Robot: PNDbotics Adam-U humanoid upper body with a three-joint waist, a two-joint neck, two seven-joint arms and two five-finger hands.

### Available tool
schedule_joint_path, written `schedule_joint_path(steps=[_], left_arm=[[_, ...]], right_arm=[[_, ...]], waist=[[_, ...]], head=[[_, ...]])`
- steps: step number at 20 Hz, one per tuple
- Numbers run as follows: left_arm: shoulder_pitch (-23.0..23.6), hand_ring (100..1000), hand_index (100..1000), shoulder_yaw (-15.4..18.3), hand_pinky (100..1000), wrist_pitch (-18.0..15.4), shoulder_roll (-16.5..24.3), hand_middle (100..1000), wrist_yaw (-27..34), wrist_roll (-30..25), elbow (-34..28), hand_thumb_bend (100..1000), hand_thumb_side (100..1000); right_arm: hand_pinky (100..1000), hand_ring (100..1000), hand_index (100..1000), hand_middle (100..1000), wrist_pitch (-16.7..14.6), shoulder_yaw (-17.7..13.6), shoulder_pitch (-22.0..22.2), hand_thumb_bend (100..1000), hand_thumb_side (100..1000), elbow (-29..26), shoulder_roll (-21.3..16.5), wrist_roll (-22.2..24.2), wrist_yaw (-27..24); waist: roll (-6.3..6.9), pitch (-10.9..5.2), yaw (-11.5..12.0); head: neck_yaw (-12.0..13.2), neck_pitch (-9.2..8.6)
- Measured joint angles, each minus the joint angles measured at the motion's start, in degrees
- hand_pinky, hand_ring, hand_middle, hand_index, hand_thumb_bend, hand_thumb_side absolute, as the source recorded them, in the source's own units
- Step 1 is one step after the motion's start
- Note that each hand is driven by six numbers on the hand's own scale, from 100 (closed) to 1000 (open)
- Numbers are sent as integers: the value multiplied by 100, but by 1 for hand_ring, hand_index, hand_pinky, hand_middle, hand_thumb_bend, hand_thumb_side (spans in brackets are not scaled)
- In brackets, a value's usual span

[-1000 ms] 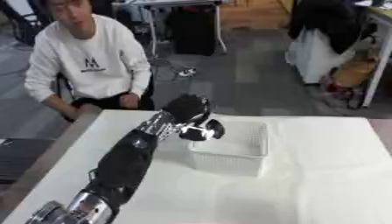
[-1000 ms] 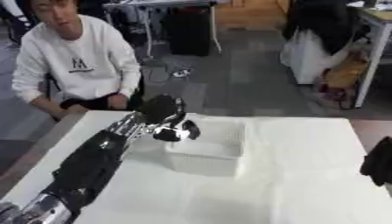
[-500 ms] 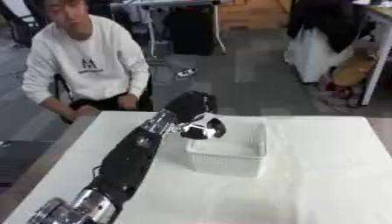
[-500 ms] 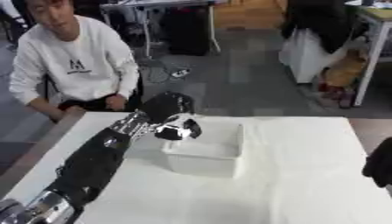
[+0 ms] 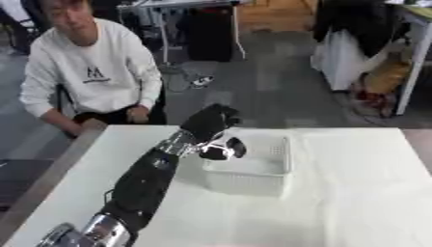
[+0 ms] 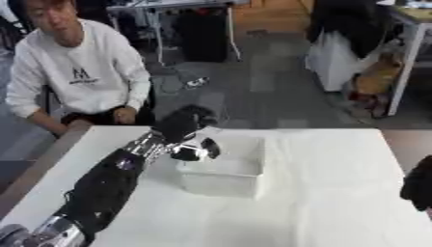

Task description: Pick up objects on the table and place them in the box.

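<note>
The table (image 5: 354,193) is white all over, with a brown strip along its left edge. The box (image 5: 253,173) near the table's far edge is white too, its walls pale and faintly see-through. The left arm (image 5: 143,185) is black with silver joints, and the left hand (image 5: 209,123) over the box's left rim is black. Just under that hand sits its black-and-white thumb (image 5: 222,149), patterned in dark and light patches. At the table's right edge the right hand (image 6: 419,185) shows as a plain black shape.
</note>
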Motion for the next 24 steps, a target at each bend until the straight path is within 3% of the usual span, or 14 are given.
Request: schedule_joint_path(steps=[4,6,9,13,16,17,22,24], left_arm=[[0,1000,1000,65,1000,197,-26,1000,769,-451,129,688,773],[0,1000,1000,88,1000,317,-26,1000,1244,-746,180,678,875],[0,1000,1000,86,1000,515,-26,1000,1905,-1228,203,681,944],[0,1000,1000,52,1000,752,-26,1000,2410,-1809,200,652,855],[-2,1000,1000,7,1000,818,-25,1000,2497,-2215,194,510,682],[-4,1000,1000,-2,1000,819,-25,1000,2508,-2361,195,409,648],[-61,1000,1000,55,1000,845,-24,1000,3037,-3219,224,100,563],[-63,1000,1000,87,1000,885,-22,1000,3437,-3511,225,100,519]], right_arm=[[100,383,482,368,6,-1,0,100,882,-1,0,6,-3],[100,383,482,368,13,-1,0,100,882,-1,0,13,-6],[100,383,483,369,16,-1,0,100,882,-1,0,16,-9],[100,383,482,369,16,-1,0,100,882,-1,0,16,-25],[100,383,482,369,17,-1,0,100,882,-1,0,17,-32],[100,383,483,369,17,-1,0,100,882,-1,0,17,-34],[100,383,482,369,25,0,0,100,881,-1,2,25,-46],[100,383,482,369,26,0,0,100,881,-1,2,26,-48]], waist=[[0,0,-1],[0,0,0],[0,0,4],[-2,-1,11],[-2,-1,11],[-2,-1,10],[-1,-1,-1],[-1,-3,-1]], head=[[0,0],[0,0],[0,0],[0,0],[0,0],[0,0],[-1,0],[-1,0]])
